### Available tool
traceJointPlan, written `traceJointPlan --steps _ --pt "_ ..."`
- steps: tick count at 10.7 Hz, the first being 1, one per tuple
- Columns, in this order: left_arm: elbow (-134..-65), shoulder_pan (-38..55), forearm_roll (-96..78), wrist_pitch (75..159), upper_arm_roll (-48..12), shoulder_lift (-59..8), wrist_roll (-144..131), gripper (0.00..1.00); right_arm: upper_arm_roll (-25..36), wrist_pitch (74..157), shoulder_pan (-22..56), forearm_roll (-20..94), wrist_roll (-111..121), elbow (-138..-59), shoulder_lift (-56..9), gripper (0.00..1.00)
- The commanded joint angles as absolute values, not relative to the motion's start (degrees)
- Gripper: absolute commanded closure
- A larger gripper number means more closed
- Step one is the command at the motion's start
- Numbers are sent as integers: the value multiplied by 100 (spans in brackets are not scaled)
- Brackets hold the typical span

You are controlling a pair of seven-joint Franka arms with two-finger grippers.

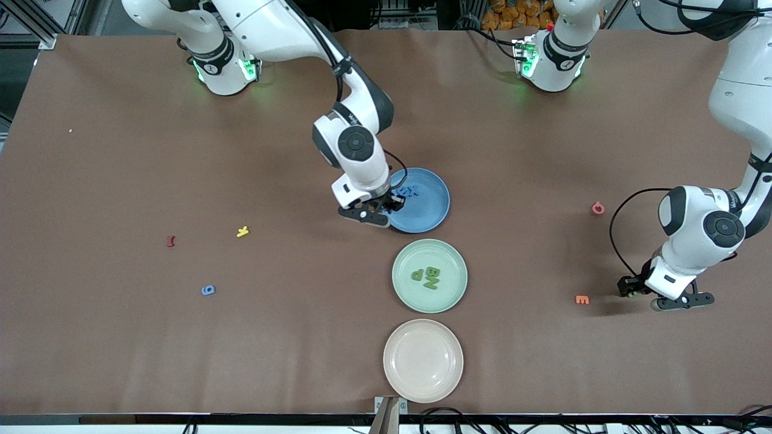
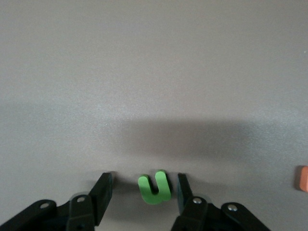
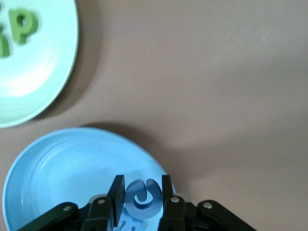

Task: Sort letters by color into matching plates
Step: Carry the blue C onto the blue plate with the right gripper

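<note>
My right gripper (image 1: 393, 204) is shut on a blue letter (image 3: 143, 195) and holds it low over the edge of the blue plate (image 1: 431, 211) at the right arm's end. Other blue letters (image 1: 411, 192) lie in that plate. My left gripper (image 1: 630, 288) is down at the table near the left arm's end, open, with a green letter (image 2: 155, 187) lying flat between its fingers (image 2: 182, 185). The mint green plate (image 1: 449, 295) holds three green letters (image 1: 427, 276). One more blue letter (image 1: 208, 290) lies on the table toward the right arm's end.
A beige-pink plate (image 1: 423, 380) sits nearest the front camera, in line with the other two plates. An orange letter (image 1: 582, 299) lies beside my left gripper, and a pink one (image 1: 597, 208) lies farther from the camera. Yellow (image 1: 242, 231) and dark red (image 1: 171, 241) letters lie toward the right arm's end.
</note>
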State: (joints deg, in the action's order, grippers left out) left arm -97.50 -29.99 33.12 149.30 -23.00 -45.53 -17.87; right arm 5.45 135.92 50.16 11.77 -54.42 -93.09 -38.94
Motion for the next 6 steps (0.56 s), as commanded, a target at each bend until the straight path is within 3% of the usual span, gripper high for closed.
traceJointPlan --steps 1,3,4,5,6 --pt "-9659 -2953 3428 14810 -2276 -4562 -1951 40 493 13491 5326 1257 -5844 -8694 -4297 74" --pt "-9659 -2944 3428 14801 -2285 -4562 -1951 42 334 13474 5361 1248 -5941 -8543 -4403 73" --pt "-9659 -2944 3428 14801 -2276 -4562 -1951 44 334 13474 5379 1239 -5933 -8543 -4438 66" --pt "-9659 -2944 3428 14783 -2285 -4562 -1951 46 334 13474 5370 1248 -5924 -8543 -4465 29" --pt "-9659 -2944 3428 14748 -2285 -4553 -1951 50 334 13474 5361 1222 -5863 -8552 -4474 0"
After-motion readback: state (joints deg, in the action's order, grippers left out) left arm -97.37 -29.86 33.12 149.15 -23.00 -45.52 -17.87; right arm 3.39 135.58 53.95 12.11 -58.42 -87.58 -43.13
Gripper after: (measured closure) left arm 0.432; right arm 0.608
